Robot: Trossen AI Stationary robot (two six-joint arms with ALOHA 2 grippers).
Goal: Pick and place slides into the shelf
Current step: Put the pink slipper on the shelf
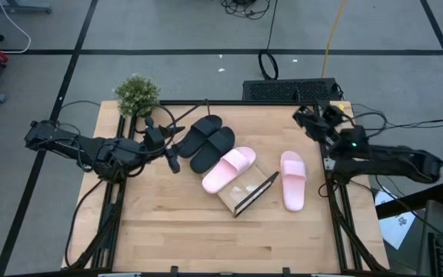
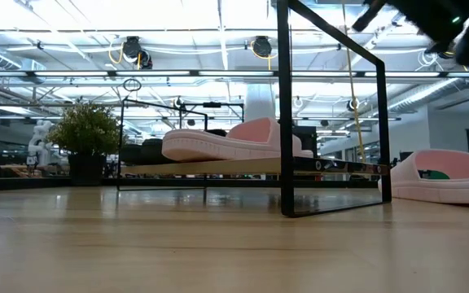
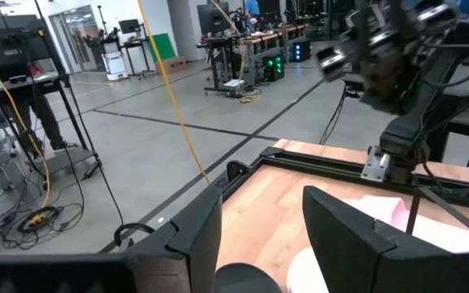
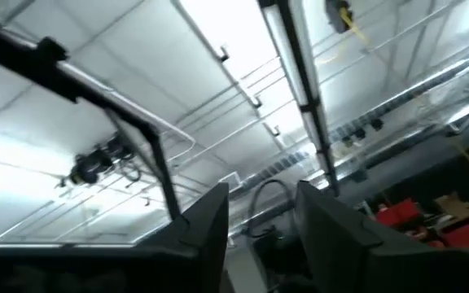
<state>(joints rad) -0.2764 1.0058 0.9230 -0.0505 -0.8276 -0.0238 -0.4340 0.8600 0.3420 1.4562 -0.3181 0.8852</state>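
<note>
The black pair of slides (image 1: 210,141) lies side by side on the far left end of the shelf. One pink slide (image 1: 229,169) rests sole-down on the shelf (image 1: 251,192), a light board with black wire frames; the low view shows that pink slide (image 2: 234,140) on the board. The second pink slide (image 1: 293,180) lies on the table to the shelf's right. My left gripper (image 1: 173,159) is open, just left of the black pair; its wrist view shows the open left gripper (image 3: 259,236) above a dark rounded shape. My right gripper (image 1: 311,118) is raised at the far right, open (image 4: 263,220), tipped toward the ceiling.
A small potted plant (image 1: 137,95) stands at the table's far left corner. Black frame rails run along the table's edges (image 1: 333,192). Bare wood (image 1: 175,231) lies across the near half of the table. A keyboard (image 1: 291,90) sits beyond the far edge.
</note>
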